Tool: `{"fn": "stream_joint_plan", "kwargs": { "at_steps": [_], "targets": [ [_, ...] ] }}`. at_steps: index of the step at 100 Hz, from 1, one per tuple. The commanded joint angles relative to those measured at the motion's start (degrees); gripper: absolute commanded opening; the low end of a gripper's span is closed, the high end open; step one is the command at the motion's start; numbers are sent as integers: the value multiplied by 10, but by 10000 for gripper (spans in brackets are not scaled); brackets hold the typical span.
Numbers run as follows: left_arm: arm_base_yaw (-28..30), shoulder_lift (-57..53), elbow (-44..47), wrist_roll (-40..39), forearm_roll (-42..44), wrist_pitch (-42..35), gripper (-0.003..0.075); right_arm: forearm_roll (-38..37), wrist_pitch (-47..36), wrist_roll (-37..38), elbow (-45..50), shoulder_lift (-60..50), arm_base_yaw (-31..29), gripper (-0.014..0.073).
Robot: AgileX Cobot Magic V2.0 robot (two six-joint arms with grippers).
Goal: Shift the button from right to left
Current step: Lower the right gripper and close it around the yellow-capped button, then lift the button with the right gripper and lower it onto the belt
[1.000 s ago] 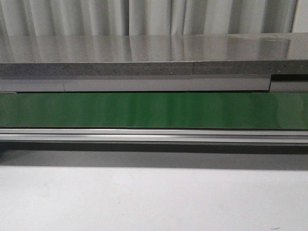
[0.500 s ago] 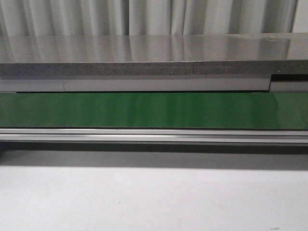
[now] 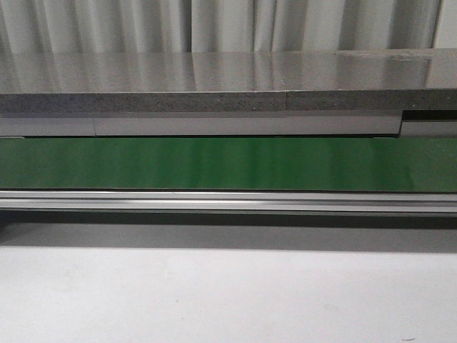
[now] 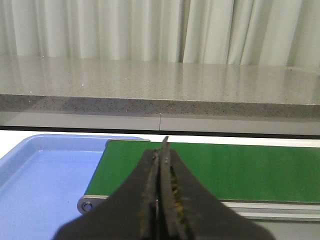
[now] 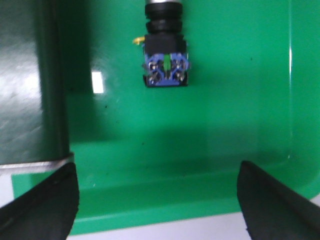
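- On my right wrist feed, the right gripper [image 5: 159, 200] is spread wide, its two dark fingertips [image 5: 42, 205] sitting at opposite edges of the view with nothing between them.
- The button [image 5: 165, 55] lies ahead of those fingertips, roughly centred on the gap between them and clearly beyond their tips, not touching either one.
- I see its dark blocky body with the blue terminal face and a small green mark turned toward the fingers; the head end points away and is cut off by the frame edge, so I cannot see its disc.
- The button rests on the floor of a green tray [image 5: 240, 125], whose near rim runs across just ahead of the fingertips, with pale table surface showing on the finger side of that rim.
- A dark green belt edge [image 5: 30, 80] stands beside the tray on the side of one finger.
- On my left wrist feed, the left gripper [image 4: 161, 200] has its fingers pressed together, holding nothing that I can see.
- Beyond the left fingertips lie the end of the green conveyor belt [image 4: 225, 170] and, off to one side, a blue tray [image 4: 45, 185].
- My front view shows only the conveyor belt and the grey shelf [image 3: 214, 71] behind it; neither gripper nor the button appears there.
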Motion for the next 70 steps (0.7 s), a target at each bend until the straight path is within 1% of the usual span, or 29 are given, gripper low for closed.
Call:
{"fn": "stream_joint_plan", "kwargs": {
  "at_steps": [1,15,35,52,70],
  "targets": [
    [-2,-18,26,-6,0,-43,-20,14,-37,-16,-33,10,-2,634],
    [-2,-18,26,-6,0,-43,-20,33,-48,-16,-68,65,-2,634],
    [-2,-18,26,-6,0,-43,-20,44,-41,-16,-112,134,-2,634],
    [-2,-18,26,-6,0,-43,-20,56,-40,-16,-131,167,-2,634],
    [-2,-18,26,-6,0,-43,-20,72,-43,-18,-131,184,-2,633]
  ]
}}
